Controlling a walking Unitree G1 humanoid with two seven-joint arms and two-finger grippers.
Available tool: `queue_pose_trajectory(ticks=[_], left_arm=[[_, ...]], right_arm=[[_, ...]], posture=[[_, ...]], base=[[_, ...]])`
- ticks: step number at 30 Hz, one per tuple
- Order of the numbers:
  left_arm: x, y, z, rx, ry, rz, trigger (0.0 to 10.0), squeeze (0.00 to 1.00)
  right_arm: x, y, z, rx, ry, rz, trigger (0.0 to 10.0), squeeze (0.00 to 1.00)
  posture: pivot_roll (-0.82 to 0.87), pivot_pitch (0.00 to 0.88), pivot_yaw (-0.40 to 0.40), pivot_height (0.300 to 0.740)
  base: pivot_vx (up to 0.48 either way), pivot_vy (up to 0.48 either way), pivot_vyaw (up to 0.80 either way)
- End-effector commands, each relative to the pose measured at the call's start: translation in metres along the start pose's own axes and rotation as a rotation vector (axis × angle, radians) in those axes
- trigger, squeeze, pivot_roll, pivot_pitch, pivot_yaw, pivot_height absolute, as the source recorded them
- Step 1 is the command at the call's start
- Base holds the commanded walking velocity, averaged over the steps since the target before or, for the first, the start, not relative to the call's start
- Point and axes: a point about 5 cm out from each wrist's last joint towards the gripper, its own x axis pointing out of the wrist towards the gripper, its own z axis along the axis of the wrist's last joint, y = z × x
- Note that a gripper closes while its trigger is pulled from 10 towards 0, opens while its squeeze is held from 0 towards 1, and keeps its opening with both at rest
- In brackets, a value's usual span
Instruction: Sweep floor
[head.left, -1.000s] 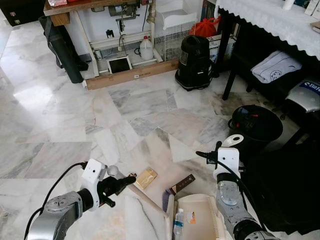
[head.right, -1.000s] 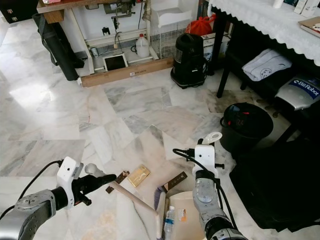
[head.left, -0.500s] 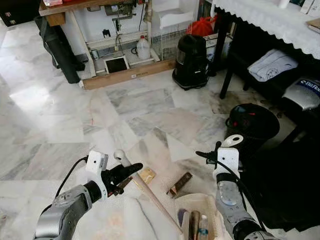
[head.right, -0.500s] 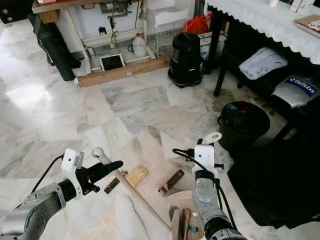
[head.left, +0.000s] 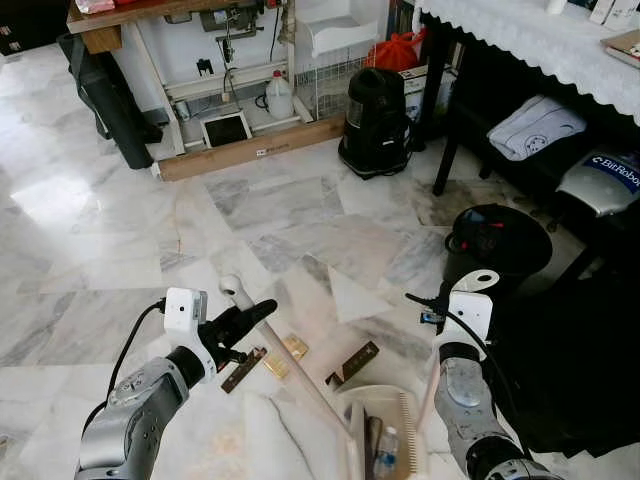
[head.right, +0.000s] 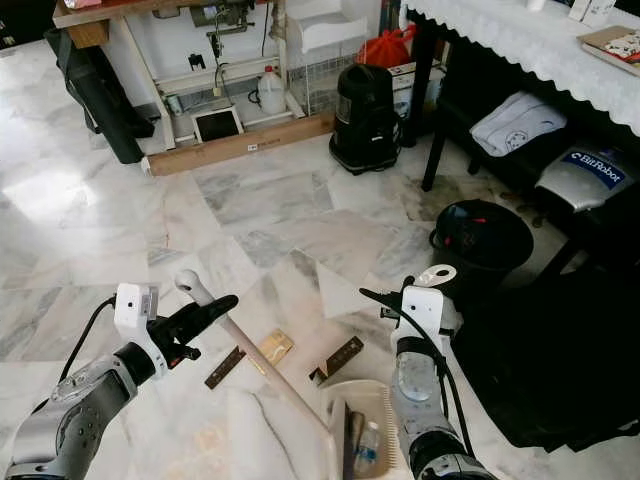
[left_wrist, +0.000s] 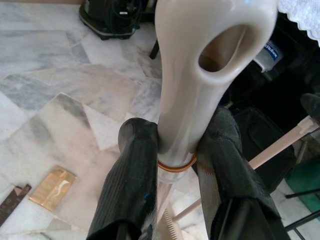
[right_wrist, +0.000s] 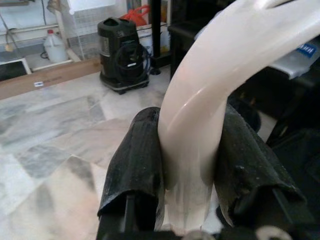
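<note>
Roughly midway: some litter is in the dustpan, more waits on the floor.

Nearest, the dustpan (head.left: 392, 440) already holds a small bottle (head.left: 385, 458); the right gripper (right_wrist: 187, 165) is clamped on its pale handle (right_wrist: 200, 115). The left gripper (left_wrist: 172, 165) pinches the broom handle (head.left: 275, 340). Beyond lie a gold packet (head.left: 285, 353) and two dark wrappers (head.left: 352, 362), unswept, on the marble floor (head.left: 280, 210).

Open white-and-grey marble floor (head.left: 110, 240) stretches left and far. To the right, a round black bin (head.left: 497, 245) and dark table legs (head.left: 447, 130) block passage; far, a black vacuum canister (head.left: 377, 122) and long wooden plank (head.left: 250, 150) close off the back.
</note>
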Motion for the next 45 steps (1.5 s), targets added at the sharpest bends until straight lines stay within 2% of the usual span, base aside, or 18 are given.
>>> queue_pose_trajectory(ticks=[1,8,11,19,21,26,30,32,35,39,41,45], left_arm=[[0.001,0.0,0.004,-0.025,-0.033,-0.008,10.0,0.0],[0.001,-0.002,0.004,-0.036,-0.033,-0.019,10.0,0.0],[0.002,-0.002,0.007,-0.032,-0.061,-0.005,10.0,0.0],[0.0,0.001,0.045,0.014,-0.285,0.106,10.0,0.0],[-0.002,0.0,0.057,0.056,-0.358,0.149,10.0,0.0],[0.001,-0.005,0.072,0.13,-0.42,0.181,10.0,0.0],[0.004,-0.012,0.086,0.22,-0.478,0.207,10.0,0.0],[0.003,-0.012,0.101,0.303,-0.555,0.278,10.0,0.0],[0.002,-0.011,0.106,0.356,-0.588,0.312,10.0,0.0],[0.0,-0.009,0.105,0.394,-0.605,0.356,10.0,0.0],[0.0,-0.007,0.098,0.452,-0.589,0.39,10.0,0.0],[0.003,-0.005,0.086,0.472,-0.555,0.392,10.0,0.0]], right_arm=[[0.006,0.004,0.012,0.062,-0.044,-0.007,10.0,0.0],[0.007,-0.002,0.016,0.107,-0.074,-0.034,10.0,0.0],[0.007,-0.003,0.019,0.125,-0.092,-0.03,10.0,0.0],[0.01,-0.009,0.036,0.164,-0.182,-0.044,10.0,0.0],[0.011,-0.011,0.041,0.173,-0.209,-0.049,10.0,0.0],[0.012,-0.015,0.046,0.221,-0.221,-0.072,10.0,0.0],[0.012,-0.015,0.051,0.239,-0.232,-0.072,10.0,0.0],[0.012,-0.015,0.055,0.261,-0.237,-0.07,10.0,0.0],[0.013,-0.015,0.057,0.265,-0.24,-0.066,10.0,0.0],[0.013,-0.015,0.059,0.275,-0.242,-0.062,10.0,0.0],[0.013,-0.015,0.062,0.287,-0.249,-0.054,10.0,0.0],[0.014,-0.017,0.065,0.283,-0.256,-0.053,10.0,0.0]], posture=[[0.16,0.097,0.062,0.74],[0.16,0.092,0.061,0.74],[0.15,0.088,0.059,0.74],[0.15,0.081,0.052,0.74],[0.15,0.079,0.05,0.74],[0.14,0.073,0.046,0.74],[0.13,0.063,0.044,0.74],[0.13,0.058,0.041,0.74],[0.12,0.054,0.039,0.74],[0.11,0.041,0.035,0.74],[0.1,0.031,0.032,0.74],[0.09,0.013,0.026,0.74]], base=[[0.0,0.0,0.0],[0.0,0.0,0.0],[0.0,0.0,0.0],[0.0,0.0,0.0],[0.0,0.0,0.0],[0.0,0.0,0.0],[0.0,0.0,0.0],[0.0,0.0,0.0],[0.0,0.0,0.0],[0.0,0.0,0.0],[0.0,0.0,0.0],[0.0,0.0,0.0]])
